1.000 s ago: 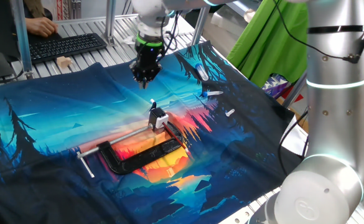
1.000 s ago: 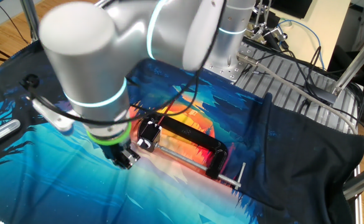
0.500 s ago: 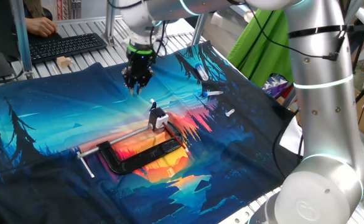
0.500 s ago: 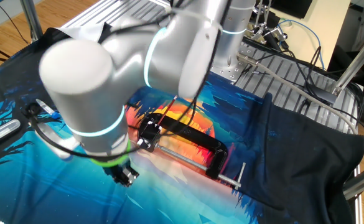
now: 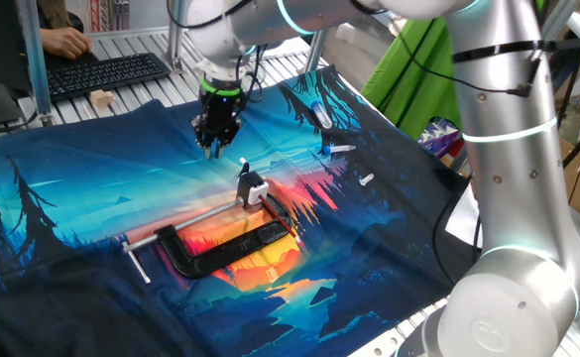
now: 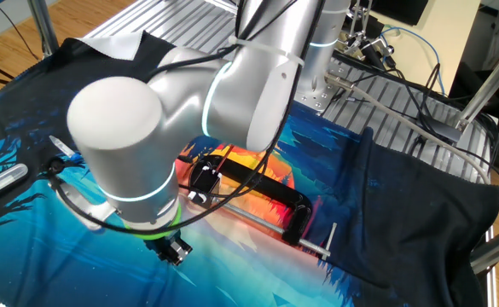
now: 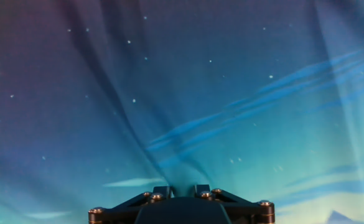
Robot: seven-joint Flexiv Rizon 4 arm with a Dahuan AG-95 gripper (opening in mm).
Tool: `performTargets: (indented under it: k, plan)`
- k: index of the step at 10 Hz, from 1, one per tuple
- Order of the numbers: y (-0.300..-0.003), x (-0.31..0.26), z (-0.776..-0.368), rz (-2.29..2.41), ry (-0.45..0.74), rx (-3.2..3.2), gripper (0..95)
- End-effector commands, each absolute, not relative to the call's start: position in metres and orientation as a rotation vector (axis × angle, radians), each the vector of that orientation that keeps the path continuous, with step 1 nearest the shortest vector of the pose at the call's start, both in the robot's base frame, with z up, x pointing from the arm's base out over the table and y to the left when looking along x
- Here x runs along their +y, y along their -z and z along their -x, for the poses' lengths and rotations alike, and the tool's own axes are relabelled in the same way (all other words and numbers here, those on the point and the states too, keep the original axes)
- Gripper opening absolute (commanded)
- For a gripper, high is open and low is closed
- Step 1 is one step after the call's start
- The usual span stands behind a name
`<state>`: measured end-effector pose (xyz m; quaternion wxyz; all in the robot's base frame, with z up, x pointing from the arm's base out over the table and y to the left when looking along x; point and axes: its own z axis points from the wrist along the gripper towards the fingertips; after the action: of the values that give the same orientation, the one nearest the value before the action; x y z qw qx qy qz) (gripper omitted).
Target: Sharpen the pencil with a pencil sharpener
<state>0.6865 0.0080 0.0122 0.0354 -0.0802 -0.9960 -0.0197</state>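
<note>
Centrally on the desk's cloth, the pencil sharpener (image 5: pixel 254 185) sits in a black clamp (image 5: pixel 225 248). Toward the far edge, the pincer (image 5: pixel 215 149) points down over bare cloth, fingers nearly together, grasping nothing visible.

A robotics lab: a big silver robot arm (image 5: pixel 508 149) works over a counter (image 5: pixel 121 45) of slotted aluminium rails draped with a printed cloth (image 5: pixel 71 198), cables (image 6: pixel 403 94) trail behind, and someone's hand (image 5: pixel 66 42) types at a keyboard (image 5: pixel 106 71).
</note>
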Motion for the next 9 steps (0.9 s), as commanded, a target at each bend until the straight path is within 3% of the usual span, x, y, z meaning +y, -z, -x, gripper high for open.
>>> performTargets:
  k: [1,9]
  plan:
    - [-0.0087,0.0087,-0.6866,0.245,0.058,-3.067,19.0]
    - [-0.0019,0.0094,-0.6885,0.265,0.052,-3.073,19.0]
